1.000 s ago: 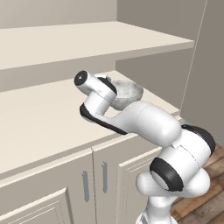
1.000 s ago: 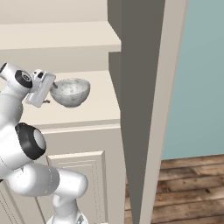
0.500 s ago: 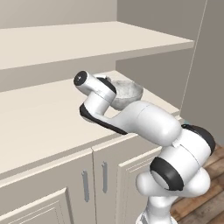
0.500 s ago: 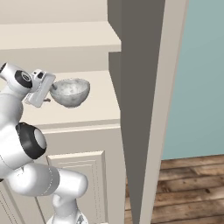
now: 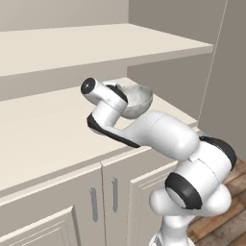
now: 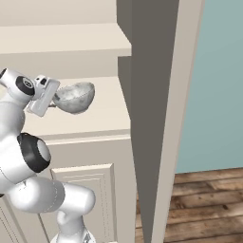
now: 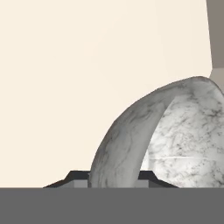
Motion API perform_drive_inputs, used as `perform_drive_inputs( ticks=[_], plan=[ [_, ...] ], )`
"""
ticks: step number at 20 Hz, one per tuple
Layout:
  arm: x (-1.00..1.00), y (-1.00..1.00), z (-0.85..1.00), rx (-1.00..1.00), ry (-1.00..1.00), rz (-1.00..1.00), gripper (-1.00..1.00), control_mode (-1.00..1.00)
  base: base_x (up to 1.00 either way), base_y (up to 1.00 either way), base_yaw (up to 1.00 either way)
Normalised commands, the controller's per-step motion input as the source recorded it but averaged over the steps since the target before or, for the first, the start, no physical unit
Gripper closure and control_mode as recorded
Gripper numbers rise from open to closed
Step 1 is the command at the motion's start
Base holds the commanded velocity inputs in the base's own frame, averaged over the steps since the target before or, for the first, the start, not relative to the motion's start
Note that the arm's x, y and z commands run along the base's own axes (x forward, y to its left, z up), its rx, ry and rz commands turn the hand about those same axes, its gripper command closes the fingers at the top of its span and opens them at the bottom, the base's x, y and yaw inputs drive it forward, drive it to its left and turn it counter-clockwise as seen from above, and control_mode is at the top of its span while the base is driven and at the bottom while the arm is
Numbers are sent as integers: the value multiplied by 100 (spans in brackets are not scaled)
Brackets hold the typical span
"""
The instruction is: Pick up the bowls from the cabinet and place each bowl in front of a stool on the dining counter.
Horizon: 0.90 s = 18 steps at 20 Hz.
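One grey speckled bowl (image 5: 136, 99) stands on the cream worktop (image 5: 43, 129) of the cabinet (image 6: 90, 156), toward its right end and near the corner where the tall dark grey panel (image 6: 144, 95) rises. It sits under the open shelf (image 5: 96, 45) above. Nothing can be seen inside the bowl; its marbled inner wall shows bare in the hand view (image 7: 188, 131). The claw (image 7: 114, 177) has come to the bowl's near rim: in the hand view one dark fingertip (image 7: 76, 177) lies outside the wall and the other sits just inside it, with the rim rising between them, so the claw is pinching the bowl's wall. From the right base view the white hand (image 6: 43, 96) meets the bowl (image 6: 73, 98) at its left edge, and the bowl leans a little toward the hand there; whether its base touches the worktop I cannot tell. In the left base view two lower doors (image 5: 139, 192) show below the worktop, each with a slim grey handle (image 5: 115, 194), the two handles side by side at the seam. Wooden floor (image 6: 204, 204) and a pale teal wall (image 6: 213, 85) lie to the right of the panel.
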Motion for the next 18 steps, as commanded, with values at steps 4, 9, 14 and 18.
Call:
perform_drive_inputs(
  ticks=[4,9,14,18],
  plan=[
    [-17,0,0,0,-3,0,100,-100,0,0,0],
    [-43,0,0,0,-19,0,100,-100,0,0,0],
    [-81,0,0,1,-23,0,100,-100,0,0,0],
    [-90,0,1,7,-6,0,100,-100,0,0,0]
  ],
)
